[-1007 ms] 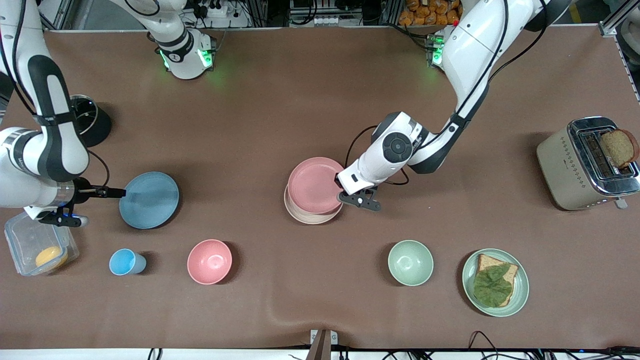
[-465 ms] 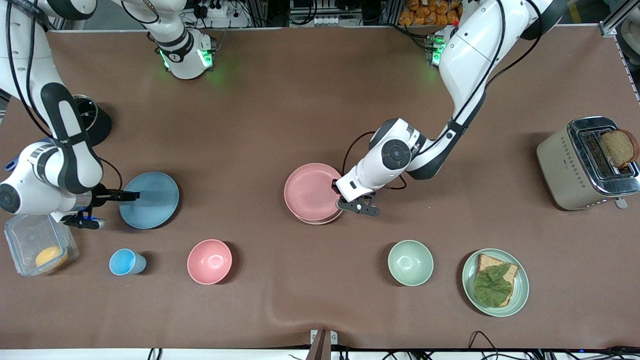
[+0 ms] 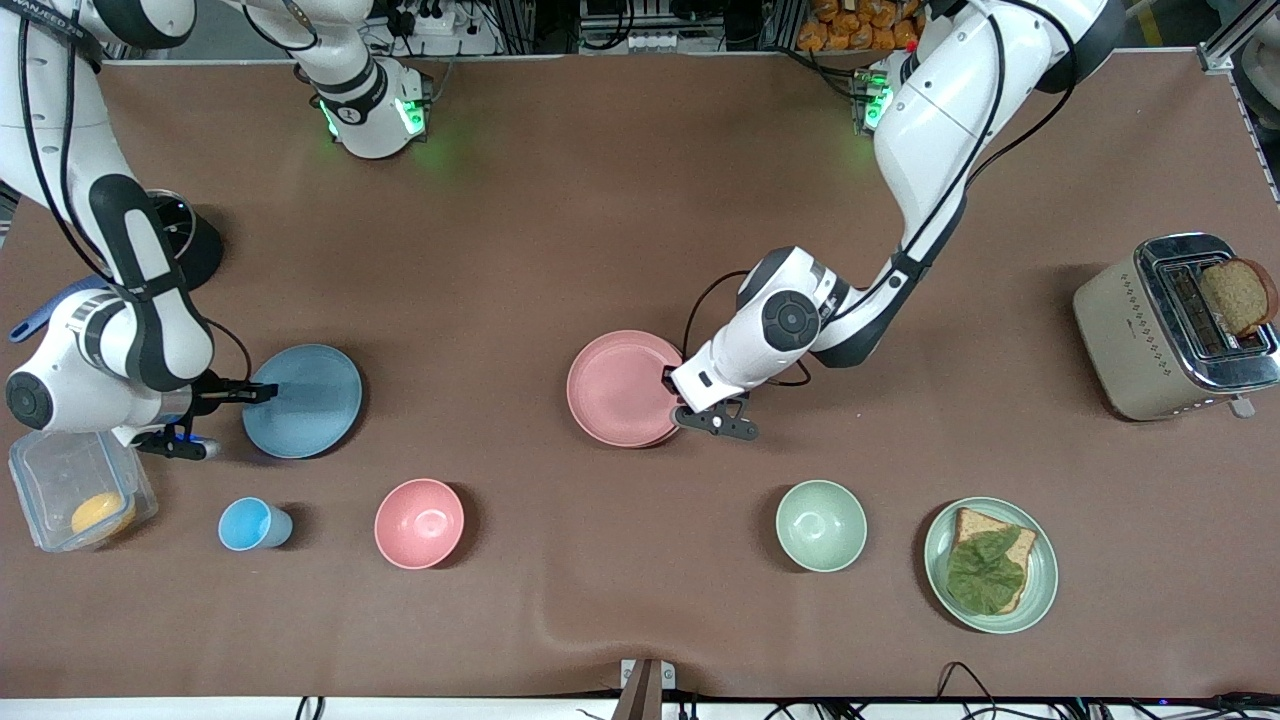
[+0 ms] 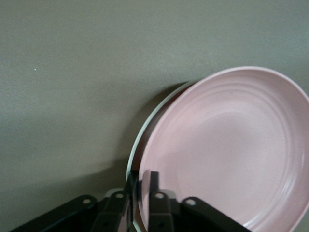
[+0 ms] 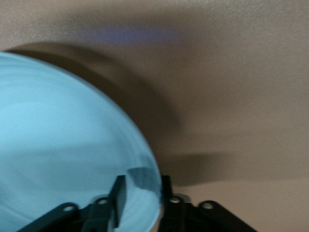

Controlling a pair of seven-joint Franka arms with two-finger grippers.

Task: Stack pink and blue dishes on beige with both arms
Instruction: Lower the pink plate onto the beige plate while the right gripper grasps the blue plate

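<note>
A: Tell me which step you have in hand now.

B: You have two things going at once. Your left tool (image 3: 712, 417) is pinched on the rim of the pink plate (image 3: 620, 388), and this plate lies on the beige plate (image 4: 136, 149) near the middle of the table (image 3: 600, 200). In the front view the beige one is almost fully covered; in the left wrist view only a thin pale edge shows under the pink rim. I judge the pink plate is placed, or very close to it.

A: And the right side?

B: Your right tool (image 3: 215, 415) is closing on the rim of the blue plate (image 3: 303, 401), toward the right arm's end of the table. In the right wrist view one finger is above the rim and one below. The plate is not lifted yet.

A: What does the next move ask?

B: I think you should open the left tool and take it away from the stack, so the place is free. Then carry the blue plate over the pink one and lower it level, centre on centre.

A: How do the plates look?

B: All flat, round, matte, with a low rim. The pink one has faint rings inside, and the blue one is a pale pastel. A thin rim grip may let a plate tilt, so move slowly.
</note>
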